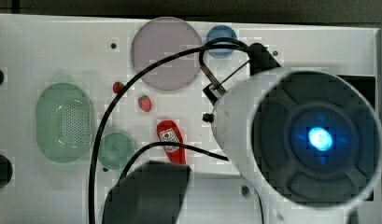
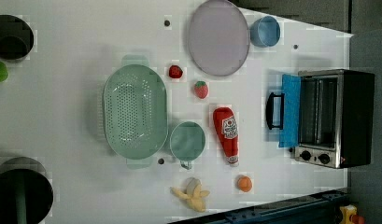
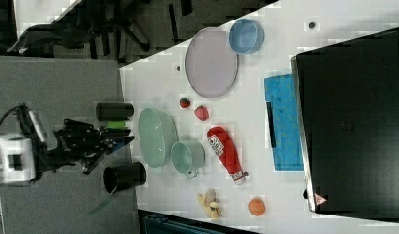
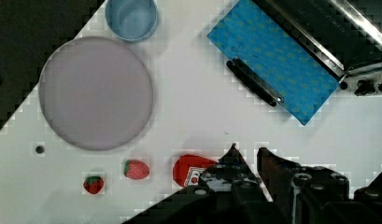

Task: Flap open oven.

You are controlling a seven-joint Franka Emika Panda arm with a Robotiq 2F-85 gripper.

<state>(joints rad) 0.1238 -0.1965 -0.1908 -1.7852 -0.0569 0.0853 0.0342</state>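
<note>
Dark gripper (image 4: pixel 247 156) fingers fill the near edge of the wrist view, standing close together with only a narrow gap between the tips and nothing held in it. They hang above the white surface (image 4: pixel 188 116), near the base end of the red ketchup bottle (image 4: pixel 191 169).

Beyond them sits the oven (image 2: pixel 336 119), at the left view's right, its blue-tinted door (image 2: pixel 290 111) already swung down flat onto the surface with the dark bar handle (image 2: pixel 274 111) pointing toward the bottle. The cavity with its wire rack is exposed, so I judge the flap-open step done and only a clean retreat left.

The risks from here are mostly about clearance. If the arm drops or sweeps low, the fingers could clip the ketchup bottle and roll it into the green cup (image 2: pixel 187 140) or toward the open door. A swing toward the oven could catch the handle and lift the door back up, undoing the work. The two strawberries (image 2: pixel 201 89), lying near the grey plate (image 2: pixel 218 37), are light and would scatter at a touch.

In the top view the arm's large white body (image 1: pixel 300 135) hides the oven side completely, so any contact there would go unseen from above. The trailing black cable (image 1: pixel 132 79) loops over the plate and could snag.
</note>
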